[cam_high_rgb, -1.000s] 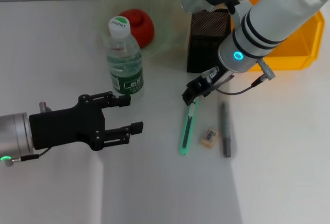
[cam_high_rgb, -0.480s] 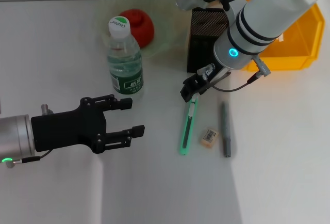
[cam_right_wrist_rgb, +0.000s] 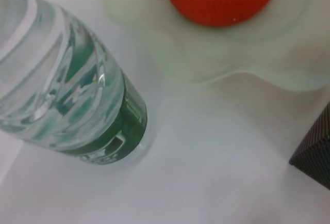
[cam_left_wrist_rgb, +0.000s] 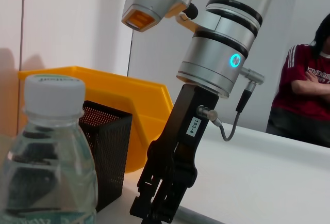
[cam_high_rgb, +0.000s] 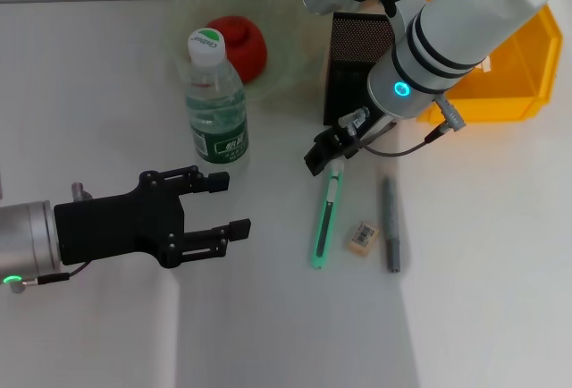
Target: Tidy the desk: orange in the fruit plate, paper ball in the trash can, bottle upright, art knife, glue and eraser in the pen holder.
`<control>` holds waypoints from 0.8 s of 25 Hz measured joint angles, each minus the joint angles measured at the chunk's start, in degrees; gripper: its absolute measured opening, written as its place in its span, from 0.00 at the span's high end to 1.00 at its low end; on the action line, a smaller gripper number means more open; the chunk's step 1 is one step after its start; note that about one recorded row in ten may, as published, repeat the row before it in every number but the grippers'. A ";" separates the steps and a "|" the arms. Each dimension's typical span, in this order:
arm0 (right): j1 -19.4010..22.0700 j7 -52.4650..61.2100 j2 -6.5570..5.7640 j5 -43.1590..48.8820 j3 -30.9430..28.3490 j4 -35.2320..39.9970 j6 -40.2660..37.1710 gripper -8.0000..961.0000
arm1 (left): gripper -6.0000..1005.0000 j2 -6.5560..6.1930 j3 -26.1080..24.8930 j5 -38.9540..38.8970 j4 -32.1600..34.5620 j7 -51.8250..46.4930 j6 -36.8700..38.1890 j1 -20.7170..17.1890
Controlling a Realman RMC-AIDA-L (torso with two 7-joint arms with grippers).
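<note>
Lying flat on the white desk (cam_high_rgb: pixel 107 75), the art knife (cam_high_rgb: pixel 325 218) is a slim green-edged stick with a dark slider, pointing roughly toward the black mesh pen holder (cam_high_rgb: pixel 357 66) just behind it. The right gripper (cam_high_rgb: pixel 323 157) hangs directly over the knife's far end; its dark fingers are about half open, but whether they touch or hold the knife I cannot tell. From the left wrist view that gripper (cam_left_wrist_rgb: pixel 160 203) is cut off at the lower edge, so its tips are hidden there too.

Beside the knife sits a small tan eraser (cam_high_rgb: pixel 362 237), and just past it a grey pen-like stick (cam_high_rgb: pixel 391 225), perhaps the glue. The bottle (cam_high_rgb: pixel 215 102) stands upright with its white cap on, near the pale green fruit plate (cam_high_rgb: pixel 295 44), where the orange (cam_high_rgb: pixel 241 46) already rests. A yellow bin (cam_high_rgb: pixel 500 84) lies behind the right arm, partly covered by it.

The left gripper (cam_high_rgb: pixel 219 202) hovers low, its fingers spread apart and empty, near the bottle.
</note>
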State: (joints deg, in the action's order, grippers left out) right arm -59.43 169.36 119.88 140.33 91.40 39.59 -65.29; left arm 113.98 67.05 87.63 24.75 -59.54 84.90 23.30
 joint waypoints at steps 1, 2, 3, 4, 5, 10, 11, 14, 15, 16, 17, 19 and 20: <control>0.01 0.00 0.00 -0.01 0.00 0.05 -0.21 0.51 | 0.29 0.00 0.00 0.00 0.00 0.00 0.00 0.00; 0.04 0.00 0.00 -0.02 0.00 0.08 -0.48 0.48 | 0.29 -0.09 -0.02 0.00 -0.05 0.01 0.00 -0.10; 0.05 0.00 0.00 -0.02 0.00 0.11 -0.79 0.45 | 0.29 -0.10 -0.03 0.00 -0.06 0.01 0.00 -0.13; 0.05 0.00 0.00 -0.04 0.00 0.13 -1.10 0.42 | 0.29 -0.13 -0.04 0.00 -0.08 0.01 0.00 -0.15; 0.06 0.00 0.00 -0.06 0.00 0.14 -1.41 0.39 | 0.29 -0.16 -0.04 0.00 -0.08 0.02 0.00 -0.17; -0.11 0.02 0.00 -0.48 0.01 -0.19 -1.59 0.36 | 0.29 -0.26 -0.07 0.00 -0.08 0.04 0.00 -0.12; -0.17 0.02 0.00 -0.71 0.00 -0.28 -1.47 0.36 | 0.29 -0.28 -0.08 0.00 -0.07 0.04 0.00 -0.09; -0.19 0.04 0.00 -1.01 0.00 -0.39 -1.28 0.36 | 0.29 -0.32 -0.06 0.00 -0.07 0.08 0.00 -0.03; -0.20 0.04 0.00 -1.03 0.00 -0.45 -1.23 0.36 | 0.29 -0.32 -0.04 0.00 -0.07 0.10 -0.02 -0.01; -0.21 0.04 0.00 -1.03 0.00 -0.55 -1.18 0.36 | 0.29 -0.31 0.02 0.00 -0.07 0.11 -0.09 0.02; -0.21 0.05 0.00 -1.04 0.00 -0.69 -1.10 0.36 | 0.29 -0.30 0.07 -0.01 -0.07 0.11 -0.17 0.04; -0.22 0.06 0.00 -1.05 0.00 -1.07 -0.76 0.36 | 0.29 -0.23 0.21 0.00 -0.06 0.12 -0.45 0.07; -0.24 0.06 0.00 -1.14 0.00 -1.33 -0.56 0.37 | 0.29 -0.19 0.27 -0.01 -0.04 0.13 -0.58 0.08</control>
State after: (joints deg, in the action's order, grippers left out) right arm -59.67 169.43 119.88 139.19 91.41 38.27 -65.85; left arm 113.79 67.32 87.62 24.70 -59.42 84.32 23.38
